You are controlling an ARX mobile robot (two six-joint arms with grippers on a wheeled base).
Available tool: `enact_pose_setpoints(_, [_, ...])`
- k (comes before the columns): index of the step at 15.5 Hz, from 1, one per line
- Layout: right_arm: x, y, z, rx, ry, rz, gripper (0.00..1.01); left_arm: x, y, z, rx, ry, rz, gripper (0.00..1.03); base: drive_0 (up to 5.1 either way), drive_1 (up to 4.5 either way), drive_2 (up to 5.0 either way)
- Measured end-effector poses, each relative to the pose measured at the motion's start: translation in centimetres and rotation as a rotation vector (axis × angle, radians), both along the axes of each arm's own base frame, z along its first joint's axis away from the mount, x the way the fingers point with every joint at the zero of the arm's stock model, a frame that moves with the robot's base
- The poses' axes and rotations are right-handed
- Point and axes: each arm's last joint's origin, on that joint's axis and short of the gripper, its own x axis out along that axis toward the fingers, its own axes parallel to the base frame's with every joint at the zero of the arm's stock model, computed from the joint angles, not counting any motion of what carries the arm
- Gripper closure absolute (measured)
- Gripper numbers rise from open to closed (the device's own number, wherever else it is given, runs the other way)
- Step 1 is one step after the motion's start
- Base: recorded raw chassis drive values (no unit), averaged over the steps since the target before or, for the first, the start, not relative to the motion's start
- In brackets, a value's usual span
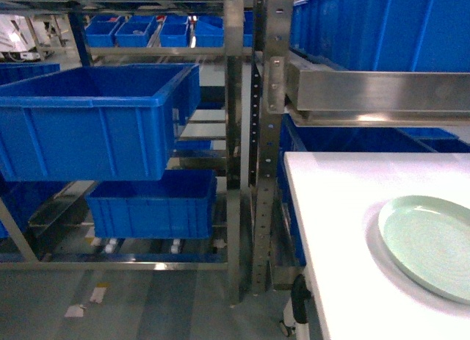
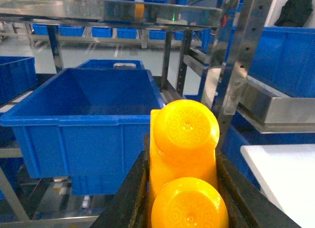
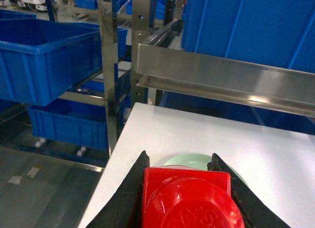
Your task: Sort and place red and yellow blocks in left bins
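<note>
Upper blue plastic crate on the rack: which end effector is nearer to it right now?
Left. The left end effector, holding the orange-yellow two-stud brick, is still well short of the upper blue plastic crate; the right end effector, holding the red brick, hovers over the white table.

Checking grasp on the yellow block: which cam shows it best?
Left wrist view: the yellow block fills the foreground, both studs visible, clamped between the left gripper fingers. Head view doesn't show it. Right wrist view shows only the red block in the right gripper.
</note>
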Motion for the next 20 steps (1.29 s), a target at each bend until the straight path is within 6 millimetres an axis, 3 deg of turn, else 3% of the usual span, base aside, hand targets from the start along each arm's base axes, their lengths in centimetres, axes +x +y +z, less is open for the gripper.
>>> enact_pose_setpoints(20, [0.0, 0.01, 0.03, 0.0, -0.003, 0.001, 0.74, 0.0, -0.02, -0.01, 0.0, 0.001, -0.001, 0.76, -5.0, 2.49, 2.5])
